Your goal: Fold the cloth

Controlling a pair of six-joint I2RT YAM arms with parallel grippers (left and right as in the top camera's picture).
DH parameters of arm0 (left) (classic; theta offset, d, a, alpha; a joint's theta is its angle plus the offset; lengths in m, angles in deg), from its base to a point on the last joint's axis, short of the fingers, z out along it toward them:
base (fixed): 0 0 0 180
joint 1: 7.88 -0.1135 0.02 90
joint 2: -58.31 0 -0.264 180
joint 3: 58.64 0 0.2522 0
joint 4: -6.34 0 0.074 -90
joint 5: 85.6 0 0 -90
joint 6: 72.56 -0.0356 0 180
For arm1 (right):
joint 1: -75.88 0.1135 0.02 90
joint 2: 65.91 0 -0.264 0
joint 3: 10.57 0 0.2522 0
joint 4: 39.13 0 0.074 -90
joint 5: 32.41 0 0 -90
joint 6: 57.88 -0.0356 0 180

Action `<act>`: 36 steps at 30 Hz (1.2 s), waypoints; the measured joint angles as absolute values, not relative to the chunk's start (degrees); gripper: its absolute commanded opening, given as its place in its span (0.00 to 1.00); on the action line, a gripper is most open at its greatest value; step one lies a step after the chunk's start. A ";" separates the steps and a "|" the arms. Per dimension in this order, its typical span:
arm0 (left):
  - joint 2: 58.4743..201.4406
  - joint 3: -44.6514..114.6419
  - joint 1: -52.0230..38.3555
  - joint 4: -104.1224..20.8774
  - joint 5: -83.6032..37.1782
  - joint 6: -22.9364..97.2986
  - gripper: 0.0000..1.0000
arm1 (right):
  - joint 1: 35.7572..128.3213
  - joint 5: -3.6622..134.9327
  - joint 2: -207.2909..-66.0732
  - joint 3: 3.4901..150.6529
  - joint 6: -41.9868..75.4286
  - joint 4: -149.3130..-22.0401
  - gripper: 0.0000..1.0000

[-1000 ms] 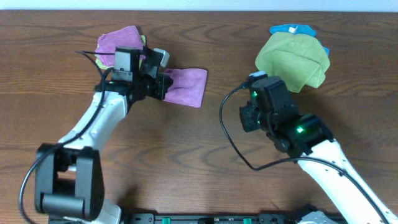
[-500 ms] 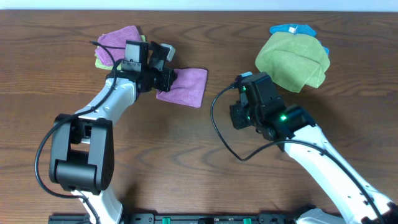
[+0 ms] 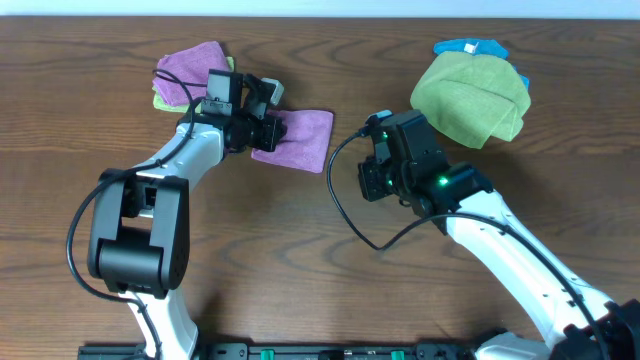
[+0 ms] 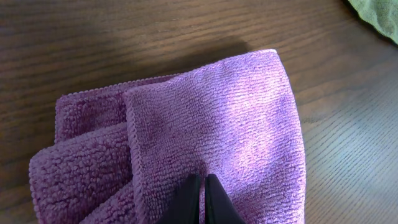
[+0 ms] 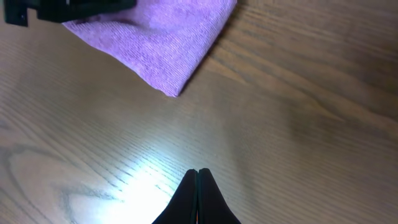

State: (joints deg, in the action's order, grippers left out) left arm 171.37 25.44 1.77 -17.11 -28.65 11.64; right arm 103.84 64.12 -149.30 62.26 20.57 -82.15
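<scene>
The purple cloth [image 3: 303, 139] lies folded on the wooden table, left of the middle. In the left wrist view [image 4: 217, 118] its top layer is flat, with thicker folded layers at its left side. My left gripper [image 3: 268, 129] is over the cloth's left part, its black fingertips [image 4: 203, 182] shut together against the fuzzy surface, with no fabric seen between them. My right gripper [image 3: 366, 181] is shut and empty over bare table, to the right of the cloth. In the right wrist view its closed tips [image 5: 198, 173] point toward the cloth's corner [image 5: 163, 45].
A look-alike purple cloth [image 3: 188, 67] lies on a yellow-green one [image 3: 158, 101] at the back left. An olive-green cloth [image 3: 470, 98] sits on a blue one [image 3: 470, 47] at the back right. Its edge shows in the left wrist view [image 4: 380, 15].
My right arm has moved left and down, closer to the cloth. My left gripper has shifted slightly right over the cloth. The cloth has not visibly moved.
</scene>
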 measured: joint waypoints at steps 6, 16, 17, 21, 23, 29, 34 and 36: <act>171.37 25.44 1.77 -17.50 -28.59 11.64 0.06 | 103.84 69.17 -149.46 62.26 20.48 -76.94 0.02; 171.37 25.44 1.77 -17.50 -28.37 11.62 0.06 | 103.84 78.21 -158.64 62.26 18.47 -69.14 0.02; 171.37 25.44 1.77 -17.50 -28.35 11.62 0.06 | 103.84 78.85 -159.62 62.26 18.16 -68.57 0.02; 171.37 25.44 1.77 -17.50 -28.17 11.62 0.06 | 103.84 80.42 -162.00 62.26 17.22 -65.29 0.02; 171.37 25.44 1.77 -17.50 -28.02 11.62 0.06 | 103.84 81.08 -162.70 62.26 16.79 -63.70 0.01; 171.37 25.44 1.77 -17.50 -27.65 11.62 0.06 | 103.84 83.50 -165.22 62.26 15.19 -58.48 0.02; 171.37 25.44 1.77 -17.48 -27.50 11.60 0.06 | 103.84 85.67 -168.95 62.26 13.38 -55.44 0.02; 171.37 25.44 1.77 -17.48 -27.47 11.62 0.06 | 103.91 86.21 -170.00 62.26 12.81 -53.65 0.02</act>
State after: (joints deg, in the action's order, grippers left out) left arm 171.37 25.44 1.77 -17.48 -27.47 11.62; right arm 103.91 86.21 -170.00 62.26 12.81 -53.65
